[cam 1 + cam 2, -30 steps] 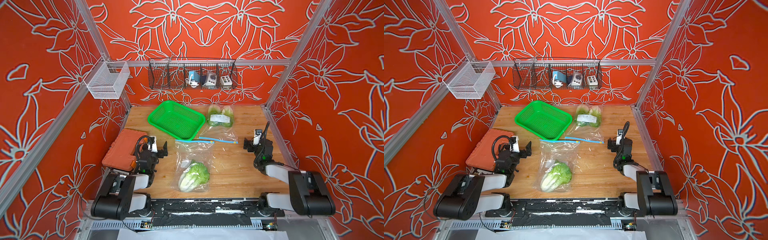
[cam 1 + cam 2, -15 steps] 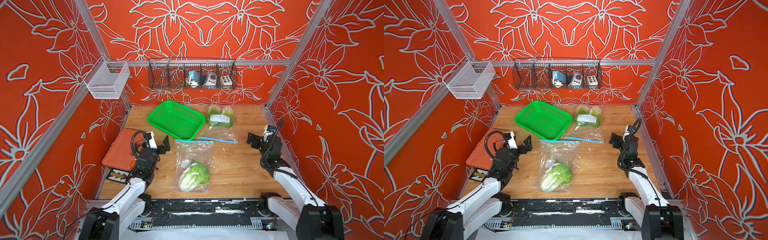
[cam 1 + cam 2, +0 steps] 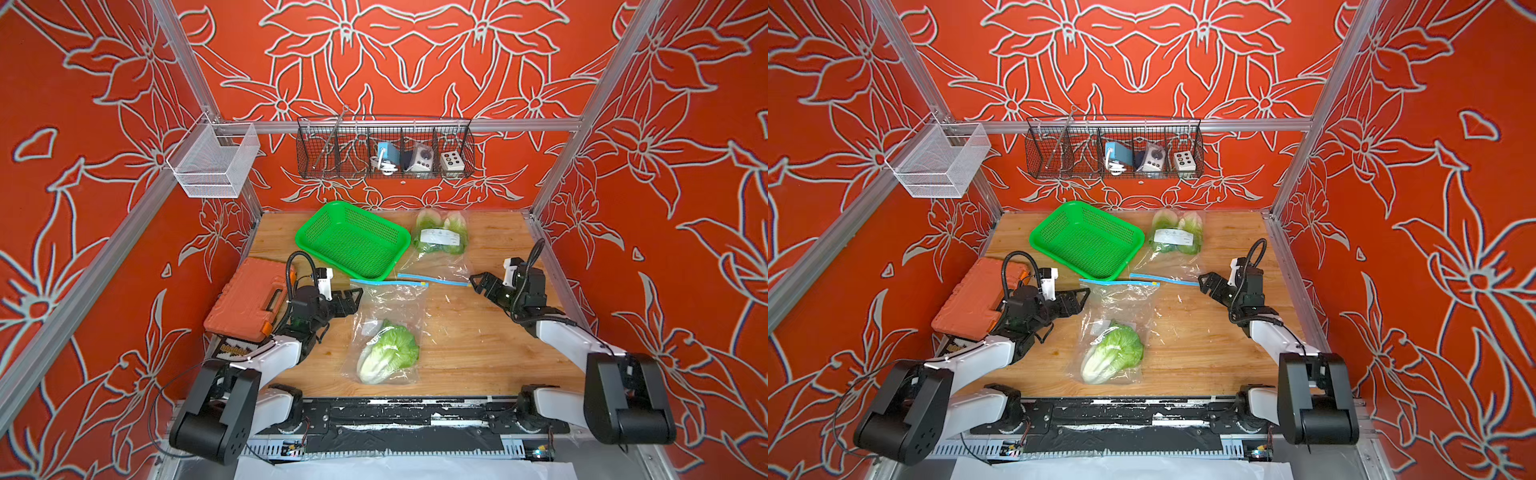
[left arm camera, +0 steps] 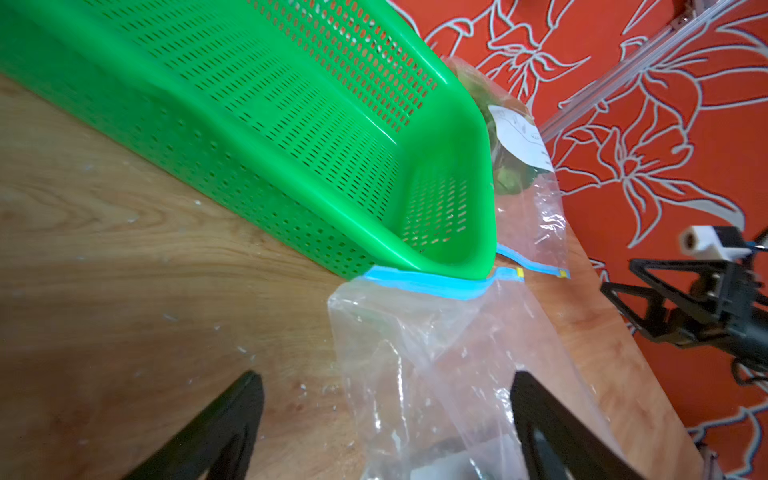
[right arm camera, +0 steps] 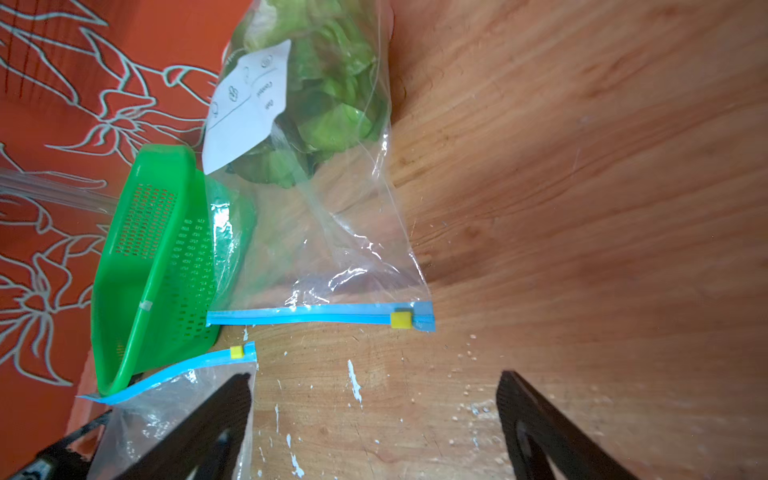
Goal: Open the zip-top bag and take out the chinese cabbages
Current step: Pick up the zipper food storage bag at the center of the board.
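Green basket [image 3: 374, 218] corner overlaps near bag's zip [image 4: 424, 284]; left gripper [image 3: 351, 300] and right gripper [image 3: 476, 284] spread.

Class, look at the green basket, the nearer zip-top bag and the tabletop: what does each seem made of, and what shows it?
Green basket: moulded plastic, glossy, with rows of slots.
Zip-top bag: thin clear plastic film, crinkled, glinting, with a blue zip strip.
Tabletop: wood or wood-look laminate, grain lines visible.
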You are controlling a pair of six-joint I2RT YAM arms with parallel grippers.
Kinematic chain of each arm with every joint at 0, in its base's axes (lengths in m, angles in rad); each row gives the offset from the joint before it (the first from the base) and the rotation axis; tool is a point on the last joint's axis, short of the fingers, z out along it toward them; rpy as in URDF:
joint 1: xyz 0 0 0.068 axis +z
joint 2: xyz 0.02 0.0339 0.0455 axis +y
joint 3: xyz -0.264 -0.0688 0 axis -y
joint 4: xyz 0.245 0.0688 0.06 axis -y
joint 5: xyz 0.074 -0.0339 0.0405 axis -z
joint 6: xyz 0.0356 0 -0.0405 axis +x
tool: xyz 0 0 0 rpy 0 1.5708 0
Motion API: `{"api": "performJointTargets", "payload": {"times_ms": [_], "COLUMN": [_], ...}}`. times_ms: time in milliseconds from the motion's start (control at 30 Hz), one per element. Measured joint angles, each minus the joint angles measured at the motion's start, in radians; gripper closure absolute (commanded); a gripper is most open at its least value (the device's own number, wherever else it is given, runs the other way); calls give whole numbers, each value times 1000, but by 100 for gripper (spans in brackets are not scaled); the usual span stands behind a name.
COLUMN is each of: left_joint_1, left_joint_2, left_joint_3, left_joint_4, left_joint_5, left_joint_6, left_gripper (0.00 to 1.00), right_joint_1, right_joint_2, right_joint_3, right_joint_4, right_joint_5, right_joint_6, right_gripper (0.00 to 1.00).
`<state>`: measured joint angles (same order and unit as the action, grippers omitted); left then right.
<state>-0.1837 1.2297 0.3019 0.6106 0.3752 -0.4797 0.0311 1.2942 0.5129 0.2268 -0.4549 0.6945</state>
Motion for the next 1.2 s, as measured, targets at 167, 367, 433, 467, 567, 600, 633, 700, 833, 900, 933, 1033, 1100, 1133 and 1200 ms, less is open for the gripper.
{"api": "performJointTargets", "payload": {"times_ms": [167,367,433,467,567,600,633,700,833,900,933,1033,1100,1133,1200], "left_joint_1": [-24,-53,-59,-60,-64,-65,-66,-67,-67,-67,-67,-67,-67,-67,-67], "left_joint_2": [85,156,172,180,199,201,202,202,202,202,202,202,199,196,192], "left_joint_3": [13,40,47,51,58,60,60,61,63,66,69,81,93,101,118], "left_joint_4": [70,134,151,160,177,179,182,185,185,185,184,185,185,185,185], "left_joint_5": [69,104,115,121,135,140,145,153,162,163,163,166,166,164,161], "left_joint_6": [-30,-55,-61,-63,-70,-73,-65,-63,-58,-56,-56,-56,-56,-56,-55], "left_gripper": [32,51,67,77,99,100,100,100,100,100,100,100,100,100,100], "right_joint_1": [0,0,0,0,0,0,0,0,-13,-32,-48,-104,-142,-160,-185], "right_joint_2": [104,281,340,365,425,437,443,450,452,453,453,453,452,451,439], "right_joint_3": [1,89,131,149,190,201,212,240,313,341,354,394,420,433,447], "right_joint_4": [82,154,185,201,241,249,249,243,219,211,203,155,117,95,51], "right_joint_5": [-47,-75,-79,-81,-82,-81,-77,-67,-25,-3,12,60,97,119,167], "right_joint_6": [54,85,98,108,137,142,145,151,150,147,144,125,102,87,56], "right_gripper": [8,19,31,41,70,79,89,100,100,100,100,100,100,100,100]}}
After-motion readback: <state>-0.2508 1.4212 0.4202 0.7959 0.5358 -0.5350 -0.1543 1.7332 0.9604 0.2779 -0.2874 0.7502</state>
